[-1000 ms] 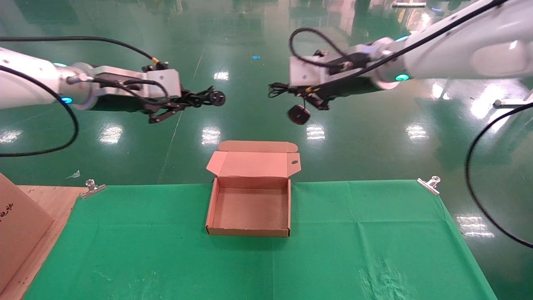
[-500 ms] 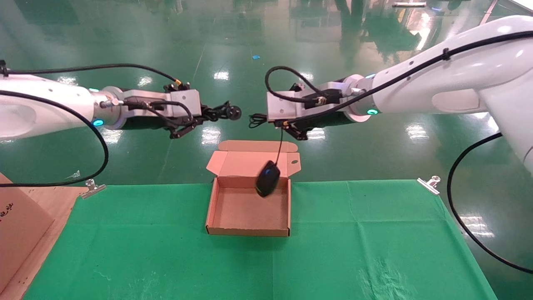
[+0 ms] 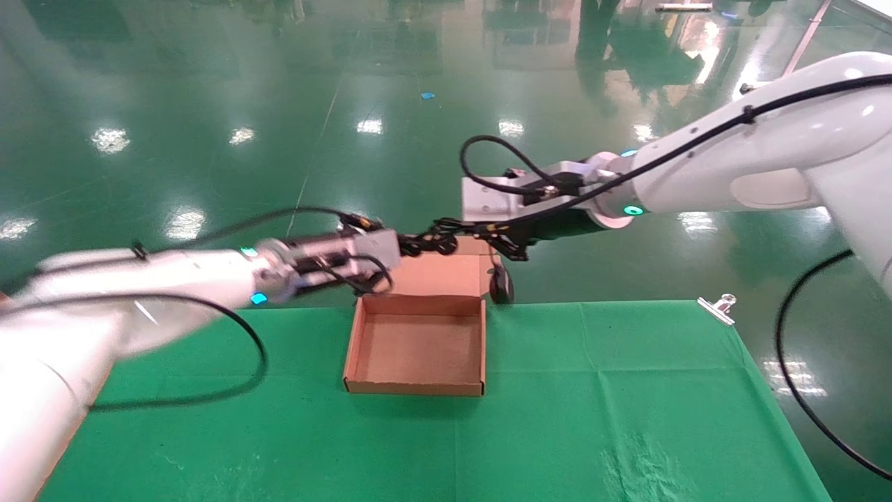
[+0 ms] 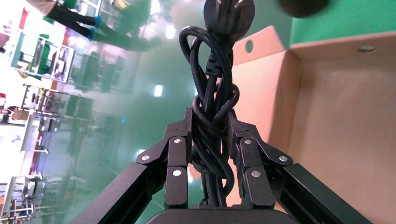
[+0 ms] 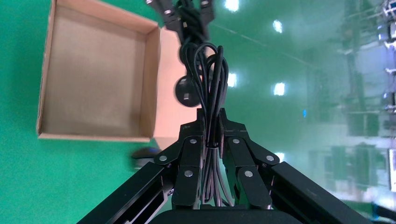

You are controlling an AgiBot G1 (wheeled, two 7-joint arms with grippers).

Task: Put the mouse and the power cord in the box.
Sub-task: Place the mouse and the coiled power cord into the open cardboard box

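Note:
The brown box [image 3: 414, 388] lies open mid-table, its lid [image 3: 446, 273] folded back. My left gripper [image 3: 410, 245] hovers over the box's far left corner, shut on the bundled power cord [image 4: 212, 100], whose round plug [image 4: 229, 16] sticks out ahead. My right gripper [image 3: 465, 231] hangs above the lid, shut on the mouse's coiled thin cable [image 5: 211, 88]. The black mouse [image 3: 500, 286] dangles from that cable just beyond the box's far right corner and shows blurred [image 5: 144, 153] in the right wrist view. Nothing lies on the box floor [image 5: 93, 79].
Green cloth [image 3: 592, 390] covers the table, pinned by a metal clip [image 3: 718, 307] at the far right corner. My left arm [image 3: 139, 293] stretches across the table's left side. Shiny green floor lies beyond the far edge.
My left arm swung down and in toward the box's far left corner with the cord. The mouse swung from over the box to beyond its far right corner. The right gripper dropped slightly.

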